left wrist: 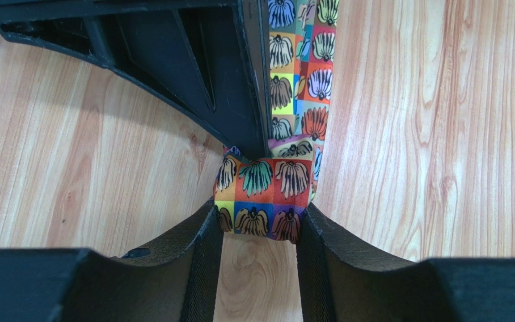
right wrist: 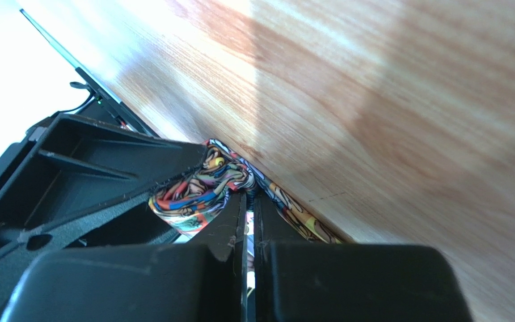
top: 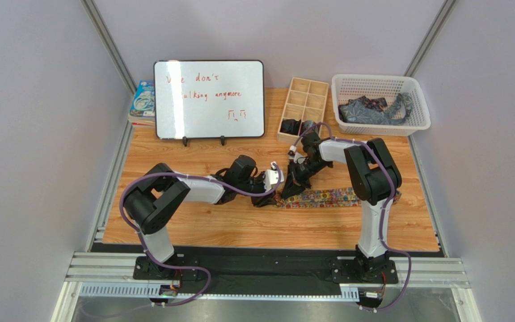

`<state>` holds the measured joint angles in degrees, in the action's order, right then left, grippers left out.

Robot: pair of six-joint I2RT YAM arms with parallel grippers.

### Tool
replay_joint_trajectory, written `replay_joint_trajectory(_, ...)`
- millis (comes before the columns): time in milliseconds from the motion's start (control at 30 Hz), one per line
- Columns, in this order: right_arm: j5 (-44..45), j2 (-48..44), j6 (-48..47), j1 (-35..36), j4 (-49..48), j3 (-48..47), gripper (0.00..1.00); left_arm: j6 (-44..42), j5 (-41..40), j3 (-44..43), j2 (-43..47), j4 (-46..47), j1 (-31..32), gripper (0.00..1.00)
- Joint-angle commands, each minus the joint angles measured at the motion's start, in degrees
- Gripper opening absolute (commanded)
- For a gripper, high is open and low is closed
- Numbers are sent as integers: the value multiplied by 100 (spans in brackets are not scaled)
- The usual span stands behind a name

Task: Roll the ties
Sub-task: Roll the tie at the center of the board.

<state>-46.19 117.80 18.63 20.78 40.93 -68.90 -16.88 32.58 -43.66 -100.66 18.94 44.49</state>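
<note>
The multicoloured floral tie [top: 334,197] lies flat along the wooden table, running right from both grippers. Its left end is folded into a small roll [left wrist: 263,191]. My left gripper [left wrist: 260,225] [top: 275,193] is part open around that roll, one finger against each side. My right gripper [right wrist: 248,201] [top: 294,186] is shut on the tie's fabric [right wrist: 193,191] right beside the roll, pressed low to the table. Its dark finger shows in the left wrist view [left wrist: 193,74]. Dark ties [top: 374,109] lie heaped in the white basket.
A whiteboard [top: 209,99] stands at the back left with a book [top: 142,100] behind it. A wooden compartment box [top: 305,97] holds dark rolled ties [top: 292,125] in its near cells. The white basket [top: 381,84] is at the back right.
</note>
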Motion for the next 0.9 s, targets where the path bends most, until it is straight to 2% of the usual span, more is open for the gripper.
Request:
replay_joint_trajectory(0, 1306, 305, 158, 243, -955, 334, 0, 177, 443, -371, -94, 540, 244, 45)
replay_joint_trajectory(400, 973, 77, 501, 313, -1605, 711, 0, 441, 205, -670, -761, 699, 552, 47)
replay_joint_trajectory(633, 779, 6, 642, 331, -1965, 844, 0, 248, 197, -652, -859, 331, 587, 48)
replay_joint_trajectory(667, 761, 6, 659, 348, -1966, 844, 0, 195, 144, -705, -876, 43, 596, 47)
replay_joint_trajectory(800, 586, -81, 449, 322, -1694, 651, 0, -209, -339, -942, -973, -917, 640, 30)
replay_joint_trajectory(867, 559, -239, 229, 313, -1404, 528, 1, -472, -436, -978, -990, -1399, 649, 26)
